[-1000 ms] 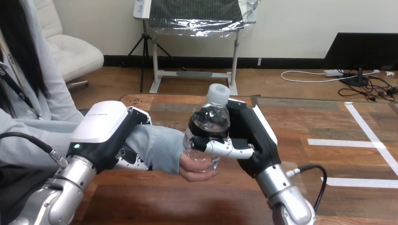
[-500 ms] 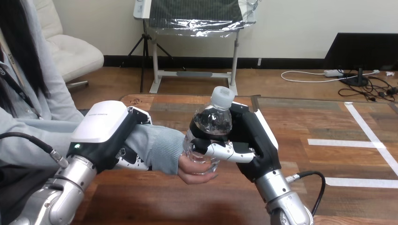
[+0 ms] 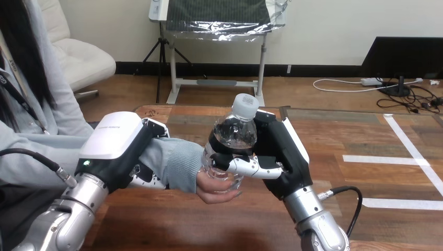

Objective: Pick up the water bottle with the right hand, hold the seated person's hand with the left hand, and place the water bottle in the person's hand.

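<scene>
My right hand (image 3: pixel 277 157) has its fingers and thumb wrapped round the lower body of the clear plastic water bottle (image 3: pixel 233 137), which stands nearly upright above the wooden table (image 3: pixel 334 130), its white cap (image 3: pixel 244 104) at twelve o'clock. At the bottle's six o'clock lies the person's hand (image 3: pixel 214 188), palm up, its fingers rising beside the base (whether base and palm actually touch I cannot tell). My left hand (image 3: pixel 112 144), at nine o'clock from that palm, is curled round the forearm in the grey sleeve (image 3: pixel 175 162).

The bottle looks empty, so I judge it light, thin-walled and smooth: squeeze hard and it will buckle, squeeze lightly and it may slide. The ribbed waist where my fingers sit seems the best hold, and I should loosen only once the palm bears the weight.
</scene>
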Controlling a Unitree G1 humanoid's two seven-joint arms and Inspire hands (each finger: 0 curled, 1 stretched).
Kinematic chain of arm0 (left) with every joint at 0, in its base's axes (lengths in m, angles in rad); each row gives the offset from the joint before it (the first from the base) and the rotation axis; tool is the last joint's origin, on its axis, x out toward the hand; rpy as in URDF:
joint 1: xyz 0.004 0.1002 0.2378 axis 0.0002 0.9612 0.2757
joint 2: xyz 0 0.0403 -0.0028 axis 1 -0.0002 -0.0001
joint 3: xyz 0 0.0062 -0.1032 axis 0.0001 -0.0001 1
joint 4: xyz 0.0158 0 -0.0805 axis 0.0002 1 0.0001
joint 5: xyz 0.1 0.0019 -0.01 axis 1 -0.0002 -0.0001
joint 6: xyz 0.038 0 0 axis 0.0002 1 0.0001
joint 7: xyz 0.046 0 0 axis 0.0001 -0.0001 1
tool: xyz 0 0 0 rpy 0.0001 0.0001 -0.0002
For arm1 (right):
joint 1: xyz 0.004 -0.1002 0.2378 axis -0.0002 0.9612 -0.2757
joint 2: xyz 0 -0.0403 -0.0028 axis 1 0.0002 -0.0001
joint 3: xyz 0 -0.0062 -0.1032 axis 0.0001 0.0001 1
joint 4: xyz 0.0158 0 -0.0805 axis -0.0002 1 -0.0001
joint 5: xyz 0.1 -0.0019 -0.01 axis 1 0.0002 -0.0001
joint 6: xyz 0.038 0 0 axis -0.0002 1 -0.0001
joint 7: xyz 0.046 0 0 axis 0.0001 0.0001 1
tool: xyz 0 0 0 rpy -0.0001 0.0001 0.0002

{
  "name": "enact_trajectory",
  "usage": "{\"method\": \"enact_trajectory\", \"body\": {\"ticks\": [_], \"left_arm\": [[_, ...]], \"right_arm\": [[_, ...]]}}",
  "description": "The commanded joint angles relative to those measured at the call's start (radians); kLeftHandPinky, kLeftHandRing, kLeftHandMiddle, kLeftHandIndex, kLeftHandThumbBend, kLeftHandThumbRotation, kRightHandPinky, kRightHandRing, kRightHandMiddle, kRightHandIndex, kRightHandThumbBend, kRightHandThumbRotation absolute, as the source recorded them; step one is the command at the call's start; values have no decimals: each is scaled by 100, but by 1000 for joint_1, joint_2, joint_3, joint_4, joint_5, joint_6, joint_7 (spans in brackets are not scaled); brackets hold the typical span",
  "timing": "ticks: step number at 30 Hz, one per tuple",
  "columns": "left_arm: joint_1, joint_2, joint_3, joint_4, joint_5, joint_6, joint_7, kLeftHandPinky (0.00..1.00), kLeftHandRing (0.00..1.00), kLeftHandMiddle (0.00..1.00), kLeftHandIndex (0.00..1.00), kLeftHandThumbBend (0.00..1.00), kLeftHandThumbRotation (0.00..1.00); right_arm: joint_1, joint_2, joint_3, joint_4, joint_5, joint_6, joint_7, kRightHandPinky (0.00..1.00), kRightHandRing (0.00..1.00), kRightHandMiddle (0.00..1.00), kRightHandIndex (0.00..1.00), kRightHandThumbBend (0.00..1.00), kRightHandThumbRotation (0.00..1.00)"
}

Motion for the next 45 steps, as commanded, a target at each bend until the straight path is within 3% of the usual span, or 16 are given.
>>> {"method": "enact_trajectory", "body": {"ticks": [1,5,10,21,24,33,45], "left_arm": [[-68,-42,7,-40,-4,-5,33,25,29,35,36,86,0],[-53,-43,12,-66,-5,18,12,30,33,39,41,88,0],[-45,-39,13,-83,-8,22,5,37,41,46,48,92,0],[-18,-20,14,-129,2,55,-36,55,60,67,71,99,15],[-15,-14,13,-119,10,36,-23,61,66,73,77,100,20],[14,-12,15,-162,46,72,-34,78,81,84,89,100,30],[52,-2,16,-200,75,96,-49,87,93,95,97,100,42]], "right_arm": [[-41,37,44,-65,0,-4,30,25,30,37,41,76,0],[-57,15,34,-57,17,13,56,28,33,40,44,79,0],[-61,5,33,-52,7,18,43,34,39,45,49,83,1],[-60,-20,40,-50,-62,15,-33,62,64,66,67,93,22],[-59,-29,43,-47,-89,3,-63,69,71,72,74,97,31],[-69,-55,47,-27,-109,-9,-83,86,85,85,87,100,49],[-88,-83,42,4,-120,-5,-105,93,92,92,94,100,62]]}}
